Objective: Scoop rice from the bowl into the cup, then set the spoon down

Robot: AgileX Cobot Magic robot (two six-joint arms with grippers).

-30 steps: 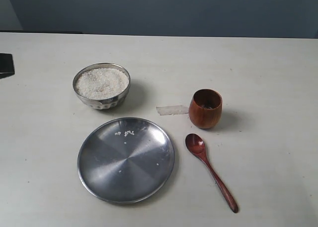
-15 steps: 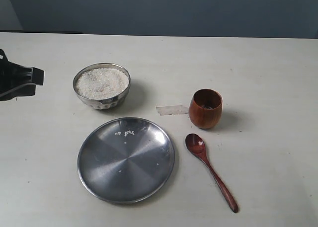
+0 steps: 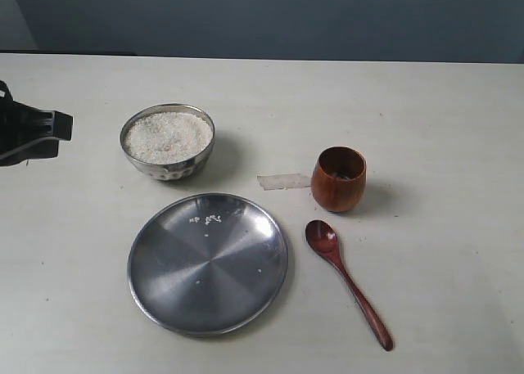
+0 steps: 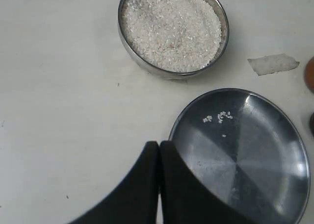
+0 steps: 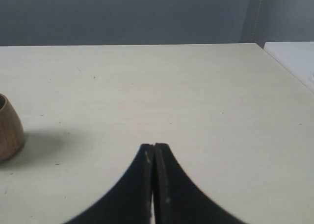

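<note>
The steel bowl (image 3: 167,141) holds white rice (image 3: 168,137) and stands left of centre; the left wrist view shows the bowl (image 4: 172,67) and its rice (image 4: 171,25) too. The wooden cup (image 3: 338,178) stands to the right, and its edge shows in the right wrist view as the cup (image 5: 9,128). The wooden spoon (image 3: 347,281) lies flat on the table below the cup, held by nothing. My left gripper (image 4: 159,144) is shut and empty, hovering to the left of the bowl; its arm (image 3: 33,134) pokes in at the left edge. My right gripper (image 5: 153,146) is shut and empty over bare table.
A wide flat steel plate (image 3: 207,262) with a few stray grains lies in front of the bowl. A strip of tape (image 3: 283,181) is stuck to the table left of the cup. The table's right edge (image 5: 289,72) shows in the right wrist view.
The left arm came in from the left edge between one second and half a second ago, and has held still since. Bowl, cup and spoon have not moved.
</note>
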